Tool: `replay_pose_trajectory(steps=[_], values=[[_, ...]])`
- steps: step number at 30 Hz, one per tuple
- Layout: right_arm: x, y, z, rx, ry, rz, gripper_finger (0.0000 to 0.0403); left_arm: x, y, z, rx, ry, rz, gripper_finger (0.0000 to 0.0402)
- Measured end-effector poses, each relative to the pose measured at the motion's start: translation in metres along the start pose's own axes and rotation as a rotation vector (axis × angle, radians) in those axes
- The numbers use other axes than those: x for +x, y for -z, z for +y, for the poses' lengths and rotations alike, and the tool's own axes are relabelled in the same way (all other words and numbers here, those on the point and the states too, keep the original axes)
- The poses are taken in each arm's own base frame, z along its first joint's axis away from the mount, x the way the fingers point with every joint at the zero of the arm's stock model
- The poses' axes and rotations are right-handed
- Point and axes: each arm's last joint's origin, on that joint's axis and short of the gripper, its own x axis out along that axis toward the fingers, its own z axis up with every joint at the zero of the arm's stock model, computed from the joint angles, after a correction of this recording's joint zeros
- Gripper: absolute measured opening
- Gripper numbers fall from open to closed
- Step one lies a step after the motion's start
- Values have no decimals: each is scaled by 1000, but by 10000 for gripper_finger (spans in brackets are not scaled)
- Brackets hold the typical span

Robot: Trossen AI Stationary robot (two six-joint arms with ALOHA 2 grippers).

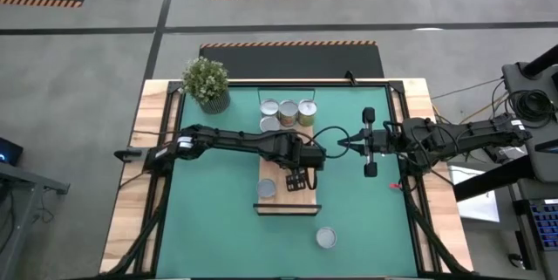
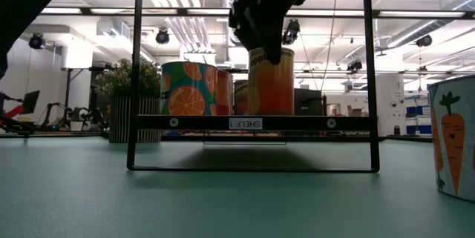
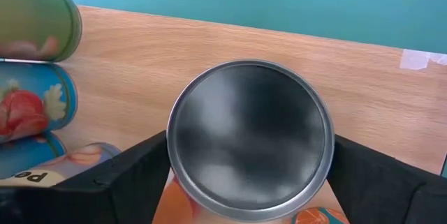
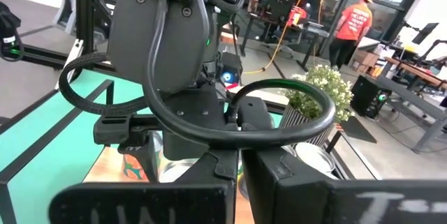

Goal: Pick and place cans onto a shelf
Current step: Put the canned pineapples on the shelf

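shelf [image 1: 288, 200]: six cans on | one can [image 1: 326, 237] beside shelf, unplaced | left gripper [image 1: 296, 178] fingers wide around shelf can [image 3: 250, 139] | right gripper [image 1: 370, 143] fingers closed, empty

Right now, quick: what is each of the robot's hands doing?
Left hand: fingers spread around a can on the wooden shelf; whether it grips cannot be told.
Right hand: closed, empty.

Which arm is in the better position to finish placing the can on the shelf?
Left. The left gripper is over the shelf, its jaws on either side of a can. The right gripper waits shut beside the shelf, holding nothing.
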Motion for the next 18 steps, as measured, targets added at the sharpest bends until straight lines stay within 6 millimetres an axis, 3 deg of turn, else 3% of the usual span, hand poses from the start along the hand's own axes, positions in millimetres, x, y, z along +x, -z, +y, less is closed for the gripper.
replay_pose_trajectory(steps=[9,18], values=[[0,0,0,0,-1,2,9,-5,-2,2,45,-32,-20,345],[0,0,0,2,-1,2,9,-44,-3,-8,210,-37,-148,345]])
